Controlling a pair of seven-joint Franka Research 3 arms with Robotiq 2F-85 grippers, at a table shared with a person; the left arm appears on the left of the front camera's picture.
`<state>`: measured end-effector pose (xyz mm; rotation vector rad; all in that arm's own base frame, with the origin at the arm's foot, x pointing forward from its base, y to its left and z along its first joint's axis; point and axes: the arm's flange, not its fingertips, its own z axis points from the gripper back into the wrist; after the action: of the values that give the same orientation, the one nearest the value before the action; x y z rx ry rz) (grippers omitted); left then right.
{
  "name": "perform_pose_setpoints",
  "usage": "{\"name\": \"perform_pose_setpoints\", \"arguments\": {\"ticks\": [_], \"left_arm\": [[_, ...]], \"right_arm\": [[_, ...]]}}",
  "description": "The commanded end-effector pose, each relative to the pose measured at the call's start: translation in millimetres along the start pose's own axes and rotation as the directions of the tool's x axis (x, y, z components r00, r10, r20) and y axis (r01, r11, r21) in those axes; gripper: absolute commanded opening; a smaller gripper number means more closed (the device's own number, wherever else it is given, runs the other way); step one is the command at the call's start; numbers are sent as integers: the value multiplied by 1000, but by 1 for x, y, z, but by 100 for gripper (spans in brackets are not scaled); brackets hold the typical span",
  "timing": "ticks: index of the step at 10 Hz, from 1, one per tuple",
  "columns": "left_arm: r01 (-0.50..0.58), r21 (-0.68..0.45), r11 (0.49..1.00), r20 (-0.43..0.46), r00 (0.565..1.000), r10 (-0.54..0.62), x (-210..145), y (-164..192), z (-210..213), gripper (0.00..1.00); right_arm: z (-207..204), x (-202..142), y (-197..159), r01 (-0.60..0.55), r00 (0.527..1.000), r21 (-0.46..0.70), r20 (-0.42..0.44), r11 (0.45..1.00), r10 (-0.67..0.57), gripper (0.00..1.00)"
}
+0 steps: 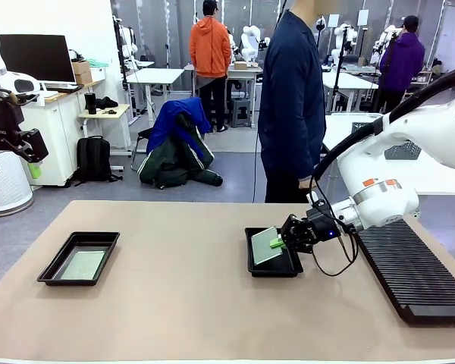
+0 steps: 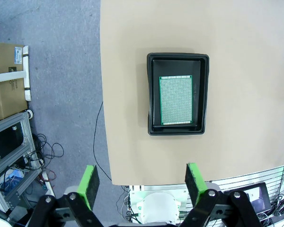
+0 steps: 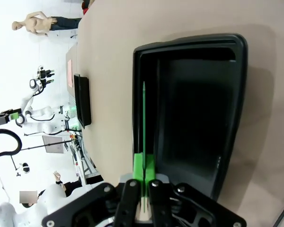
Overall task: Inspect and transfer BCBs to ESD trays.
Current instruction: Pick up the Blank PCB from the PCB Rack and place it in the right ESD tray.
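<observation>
One BCB (image 1: pixel 264 244) in right pincer (image 1: pixel 279 242)

**Legible markings: none found**

You will find no text, brand, number or sign that can be read in any view. In the left wrist view, the cardboard box (image 2: pixel 7 80) on the floor carries a small dark printed label near its top edge, but the print is too small to make out. In the front view, the monitor (image 1: pixel 38 58) on the far desk is dark. The white sheets posted on the back wall (image 1: pixel 362 18) are too distant to show any lettering. The BCBs (image 2: pixel 175 100) show only a speckled dot grid, and the ESD trays (image 2: pixel 152 94) show plain black plastic.
</observation>
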<state>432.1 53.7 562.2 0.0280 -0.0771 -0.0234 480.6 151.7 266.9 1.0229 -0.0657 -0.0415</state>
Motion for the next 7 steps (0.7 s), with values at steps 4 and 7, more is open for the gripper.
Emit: {"name": "perform_pose_setpoints", "arguments": {"ticks": [4,7], "left_arm": [[-2,1,1000,0,1000,2,-1,0,-1,97],[-2,1,1000,0,1000,2,-1,0,-1,97]], "right_arm": [[-8,6,1,38,999,-80,5,996,-38,2],[-2,0,-3,23,1000,-55,5,998,-23,2]]}}
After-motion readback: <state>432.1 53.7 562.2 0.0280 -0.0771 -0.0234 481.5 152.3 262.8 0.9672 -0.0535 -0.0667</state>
